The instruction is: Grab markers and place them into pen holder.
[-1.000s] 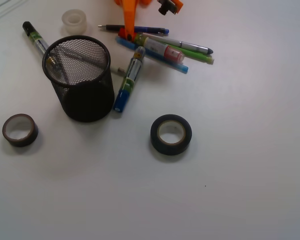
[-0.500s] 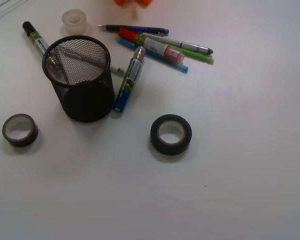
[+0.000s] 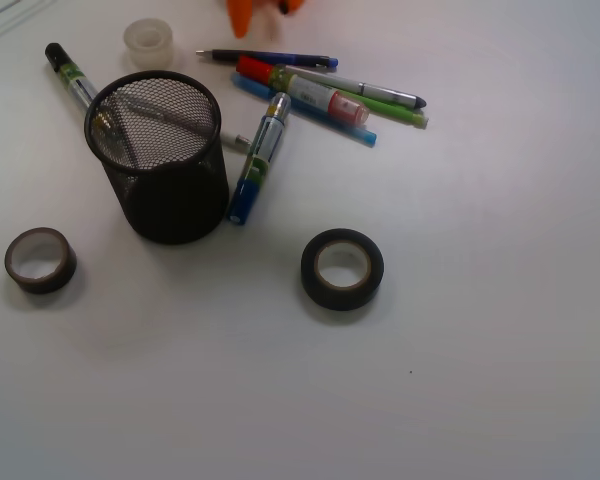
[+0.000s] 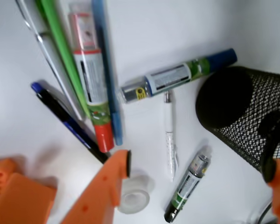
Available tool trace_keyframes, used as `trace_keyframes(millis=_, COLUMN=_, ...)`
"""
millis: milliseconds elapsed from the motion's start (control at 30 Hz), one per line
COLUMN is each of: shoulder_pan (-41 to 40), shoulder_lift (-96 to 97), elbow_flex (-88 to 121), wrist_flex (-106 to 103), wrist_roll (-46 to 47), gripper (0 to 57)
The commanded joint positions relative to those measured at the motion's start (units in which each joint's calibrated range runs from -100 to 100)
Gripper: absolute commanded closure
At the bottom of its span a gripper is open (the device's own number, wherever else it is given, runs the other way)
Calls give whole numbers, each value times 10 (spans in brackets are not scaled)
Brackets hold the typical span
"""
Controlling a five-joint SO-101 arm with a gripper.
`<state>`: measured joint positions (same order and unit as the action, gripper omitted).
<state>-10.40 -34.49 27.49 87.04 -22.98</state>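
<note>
The black mesh pen holder (image 3: 160, 160) stands at the left; it shows at the right edge of the wrist view (image 4: 252, 116). The black-capped marker (image 3: 72, 75) lies behind it and lies between my open jaws in the wrist view (image 4: 187, 186). The blue-capped marker (image 3: 255, 165) lies right of the holder (image 4: 177, 77). The red-capped marker (image 3: 300, 90) lies among thin pens (image 4: 91, 79). My gripper (image 4: 196, 170) is open, empty, and held above the table. Only an orange tip of the gripper (image 3: 242, 14) shows at the top of the front view.
A clear tape roll (image 3: 148, 40) lies at the back left, under my left finger in the wrist view (image 4: 133, 196). Two black tape rolls (image 3: 342, 268) (image 3: 40, 259) lie nearer the front. A thin white pen (image 4: 169, 135), a dark blue pen (image 3: 270, 58), and green and light-blue pens (image 3: 380, 110) lie near the markers.
My gripper has drawn back from over the red-capped marker to the top edge of the front view, empty. The markers and the holder have not moved.
</note>
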Motion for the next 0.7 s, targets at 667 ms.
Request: trace_keyframes(millis=667, shoulder_pan=-178, shoulder_lift=40, elbow_flex=192, wrist_flex=-151, wrist_roll=-169, gripper=308)
